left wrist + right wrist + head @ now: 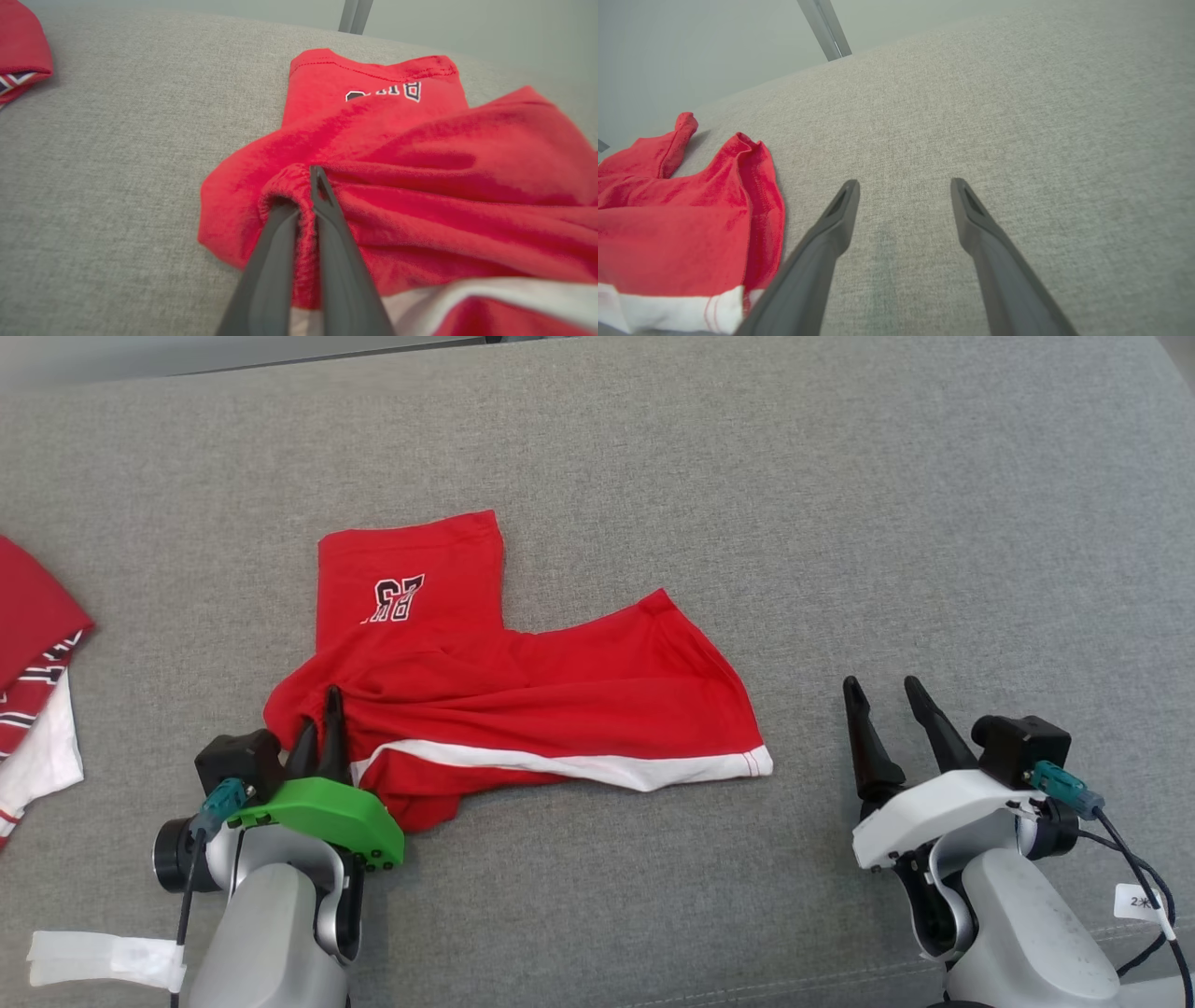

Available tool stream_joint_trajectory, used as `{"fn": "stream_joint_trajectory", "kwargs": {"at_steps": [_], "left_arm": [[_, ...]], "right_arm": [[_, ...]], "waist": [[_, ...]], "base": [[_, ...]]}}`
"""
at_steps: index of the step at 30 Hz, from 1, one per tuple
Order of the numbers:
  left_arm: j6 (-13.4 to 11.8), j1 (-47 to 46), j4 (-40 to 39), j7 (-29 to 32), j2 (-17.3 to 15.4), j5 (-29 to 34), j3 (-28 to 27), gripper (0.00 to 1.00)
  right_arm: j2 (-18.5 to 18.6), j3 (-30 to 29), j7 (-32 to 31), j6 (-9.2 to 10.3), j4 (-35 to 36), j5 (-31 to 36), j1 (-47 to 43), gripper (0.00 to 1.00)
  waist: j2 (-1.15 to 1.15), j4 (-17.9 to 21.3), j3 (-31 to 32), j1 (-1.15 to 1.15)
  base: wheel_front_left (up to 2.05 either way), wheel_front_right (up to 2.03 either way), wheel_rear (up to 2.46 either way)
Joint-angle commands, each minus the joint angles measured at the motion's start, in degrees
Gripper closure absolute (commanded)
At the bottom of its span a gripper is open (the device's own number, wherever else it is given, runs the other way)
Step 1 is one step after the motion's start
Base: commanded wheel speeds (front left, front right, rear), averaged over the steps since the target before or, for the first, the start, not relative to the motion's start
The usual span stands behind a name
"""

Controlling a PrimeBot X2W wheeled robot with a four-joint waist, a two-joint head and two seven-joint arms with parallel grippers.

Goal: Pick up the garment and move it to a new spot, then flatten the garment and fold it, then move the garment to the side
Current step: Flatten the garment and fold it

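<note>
Status: left gripper is clamped on the red garment, fingers pinched together over a bunched fold at its near-left corner. The left wrist view shows fabric rolled up between the two fingers. Right gripper has its fingers wide apart and holds nothing. It sits over bare grey cushion just right of the garment's right hem, not touching it. The garment is roughly centre of the cushion, slightly left, resting on the surface and not lifted. It's not flat: the part with the printed lettering runs away from the robot and the rest splays right. Creases cross the middle, and the white band along the near edge is partly turned under at the left end. A stack of other clothes lies at the far left edge, well apart. My read: we're early. The grasp is made, but I can't tell from this whether the move to a new spot is done or pending. Flattening clearly isn't finished, no fold is in, and the final shift to the side is left. It likely needs the right gripper on the right hem so both can pull the cloth taut. Risk: a one-point pinch just drags the bunch along.
</note>
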State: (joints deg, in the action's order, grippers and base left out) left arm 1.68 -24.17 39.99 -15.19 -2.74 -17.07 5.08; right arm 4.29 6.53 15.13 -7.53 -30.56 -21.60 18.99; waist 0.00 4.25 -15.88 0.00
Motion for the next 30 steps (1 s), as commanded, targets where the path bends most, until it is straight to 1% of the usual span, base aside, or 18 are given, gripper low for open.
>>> {"fn": "stream_joint_trajectory", "kwargs": {"at_steps": [1, 2, 6, 9, 16, 20, 30], "left_arm": [[0.20, -0.78, 0.37, 0.00, -0.30, 0.88, -0.78, 0.20], [0.64, -0.66, 0.22, 0.00, -0.32, 1.08, -1.06, 0.00], [1.87, 1.60, -3.38, -0.01, -0.32, 0.90, -1.41, 0.00], [2.20, 3.83, -7.12, -0.01, -0.30, 0.26, -0.79, 0.00], [1.47, 8.85, -13.37, 0.00, -0.29, -1.60, 1.11, 0.00], [1.57, 10.40, -13.51, -0.01, -0.29, -2.58, 2.49, 0.00], [2.06, 9.66, -12.09, 0.00, -0.27, -1.92, 3.44, 0.00]], "right_arm": [[-0.26, 0.61, -0.05, 0.08, 0.79, -0.80, 0.35, 0.00], [-0.32, 1.40, -0.05, 0.08, 1.30, -1.17, 0.26, 0.00], [0.39, 4.64, -0.05, 0.08, 3.13, -3.20, -0.81, 0.00], [1.04, 7.63, -0.05, 0.08, 4.07, -4.61, -1.42, 0.00], [2.84, 15.29, -0.05, 0.08, 3.96, -7.09, -2.36, 0.00], [3.53, 17.49, -0.05, 0.08, 1.41, -8.22, -1.12, 0.00], [3.47, 18.91, -0.05, 0.08, -3.90, -8.64, 1.85, 0.00]], "waist": [[0.00, -0.11, 0.05, 0.00], [0.00, -0.39, 0.26, 0.00], [0.00, -1.90, 1.59, 0.00], [0.00, -3.25, 2.73, 0.00], [0.00, -5.85, 4.57, 0.00], [0.00, -7.10, 4.62, 0.00], [0.00, -8.81, 3.79, 0.00]], "base": [[0.00, 0.00, 0.00], [0.00, 0.00, 0.00], [0.00, 0.00, 0.00], [0.00, 0.00, 0.00], [0.00, 0.00, 0.00], [0.00, 0.00, 0.00], [0.00, 0.00, 0.00]]}}
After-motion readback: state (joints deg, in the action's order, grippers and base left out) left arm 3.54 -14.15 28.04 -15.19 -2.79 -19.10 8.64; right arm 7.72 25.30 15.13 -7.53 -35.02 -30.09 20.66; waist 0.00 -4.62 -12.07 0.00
